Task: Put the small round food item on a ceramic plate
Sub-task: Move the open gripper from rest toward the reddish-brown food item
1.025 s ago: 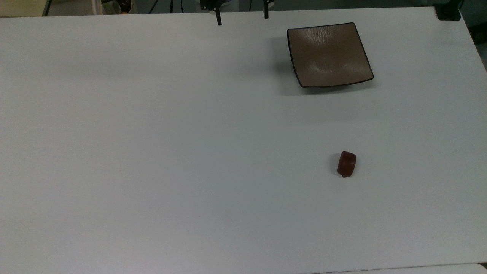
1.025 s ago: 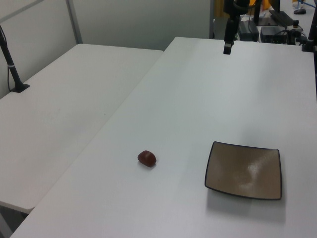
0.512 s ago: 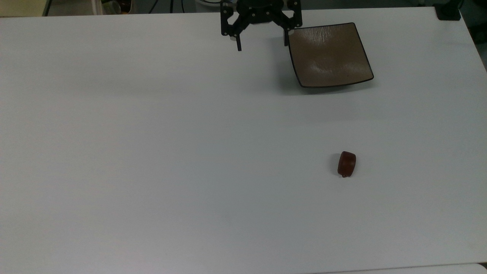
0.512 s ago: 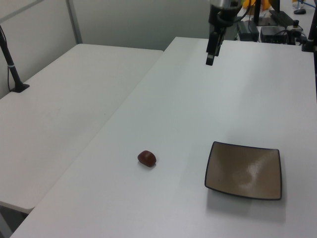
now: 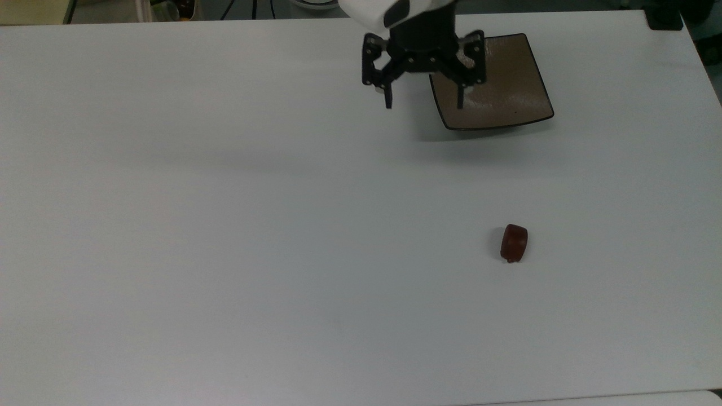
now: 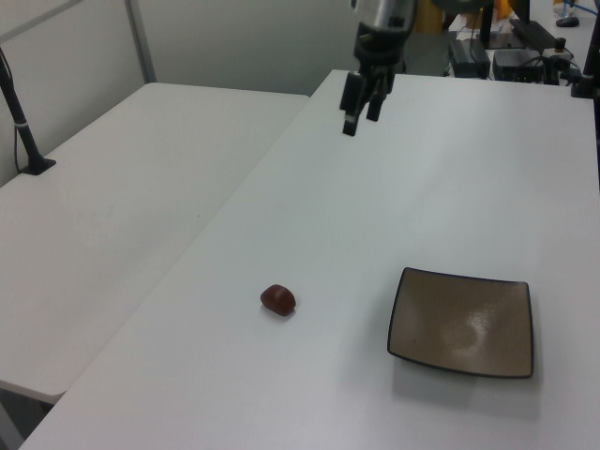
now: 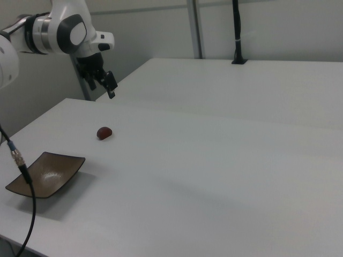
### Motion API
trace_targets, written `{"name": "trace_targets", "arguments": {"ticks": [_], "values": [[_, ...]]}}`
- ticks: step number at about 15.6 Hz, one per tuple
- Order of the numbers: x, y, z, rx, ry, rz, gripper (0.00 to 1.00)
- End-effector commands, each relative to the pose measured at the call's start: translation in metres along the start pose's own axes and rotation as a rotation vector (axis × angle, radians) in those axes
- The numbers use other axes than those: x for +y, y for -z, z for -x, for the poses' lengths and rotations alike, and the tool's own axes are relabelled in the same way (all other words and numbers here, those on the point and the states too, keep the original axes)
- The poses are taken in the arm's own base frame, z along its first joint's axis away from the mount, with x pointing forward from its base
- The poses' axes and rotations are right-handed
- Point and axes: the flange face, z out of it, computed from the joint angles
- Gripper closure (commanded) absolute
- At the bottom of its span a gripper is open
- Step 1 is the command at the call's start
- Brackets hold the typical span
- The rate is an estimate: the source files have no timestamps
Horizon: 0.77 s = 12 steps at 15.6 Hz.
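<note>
Gripper (image 5: pixel 423 105) is held in the air, pointed down, jaws spread wide with nothing between them. White wrist link is seen above it, angled toward the top view's top.

The ceramic plate (image 5: pixel 496 84) rests on the table (image 5: pixel 225 225), toward the top view's upper right. The small round food item (image 5: pixel 514 243) lies on the table well below the plate in the top view — well apart from it. The gripper (image 5: pixel 423 104) hangs over the plate's left edge, fingers spread.
</note>
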Motion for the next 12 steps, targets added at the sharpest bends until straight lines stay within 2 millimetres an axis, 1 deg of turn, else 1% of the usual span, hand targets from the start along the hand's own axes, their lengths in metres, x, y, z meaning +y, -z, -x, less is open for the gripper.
{"name": "trace_targets", "arguments": {"ticks": [1, 4, 7, 8, 10, 12], "values": [[-0.038, -0.031, -0.023, 0.04, -0.076, -0.025, 0.0], [-0.06, -0.053, -0.027, 0.101, -0.103, -0.064, 0.0], [-0.087, -0.09, -0.025, 0.151, -0.115, -0.06, 0.0], [-0.099, -0.113, -0.022, 0.174, -0.118, -0.047, 0.0], [-0.105, -0.141, -0.024, 0.207, -0.105, -0.047, 0.0], [-0.115, -0.164, -0.021, 0.217, -0.12, -0.058, 0.0]]}}
